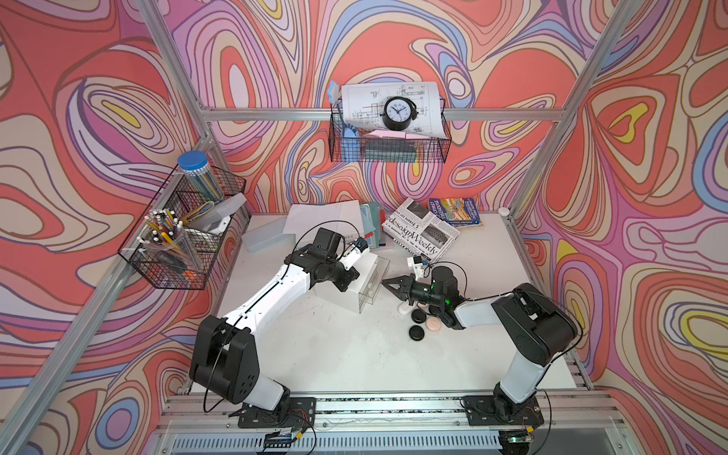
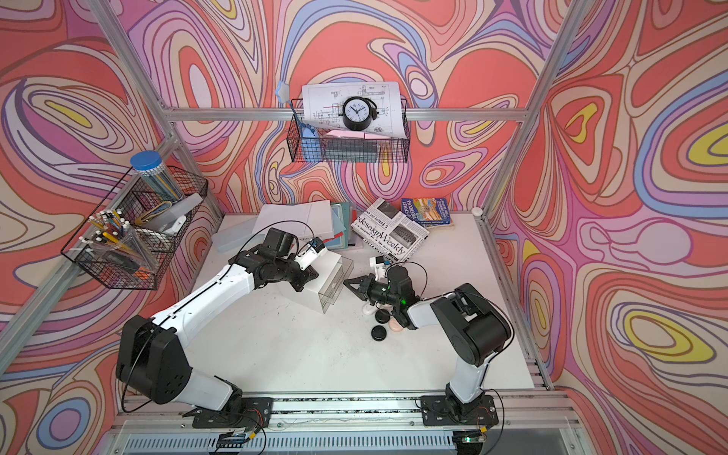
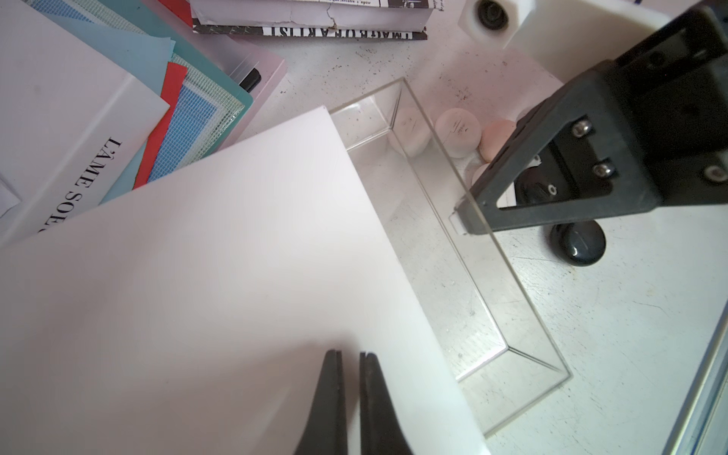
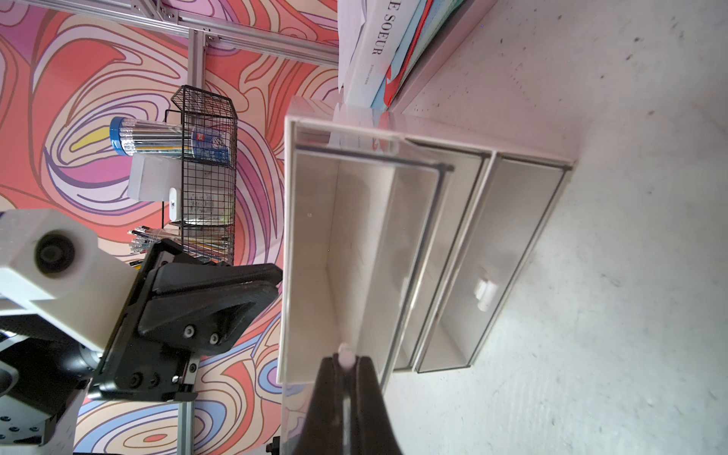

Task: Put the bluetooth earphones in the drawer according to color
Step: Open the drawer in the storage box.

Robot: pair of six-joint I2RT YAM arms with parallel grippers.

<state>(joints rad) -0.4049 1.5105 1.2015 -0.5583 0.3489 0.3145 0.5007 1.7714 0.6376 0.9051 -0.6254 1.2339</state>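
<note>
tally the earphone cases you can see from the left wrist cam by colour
white cases: 2
beige-pink cases: 1
black cases: 2
pale case, colour unclear: 1
total: 6 in this view; the right gripper, jaws shut on the drawer knob, may hide more

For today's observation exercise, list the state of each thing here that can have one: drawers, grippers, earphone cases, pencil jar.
Top drawer: pulled open, empty.
Bottom drawer: pushed in.
Right gripper: shut on the open drawer's knob.
Left gripper: shut, over the cabinet top.
Earphone cases: loose on the table, none in a drawer.
Pencil jar: blue lid on.
</note>
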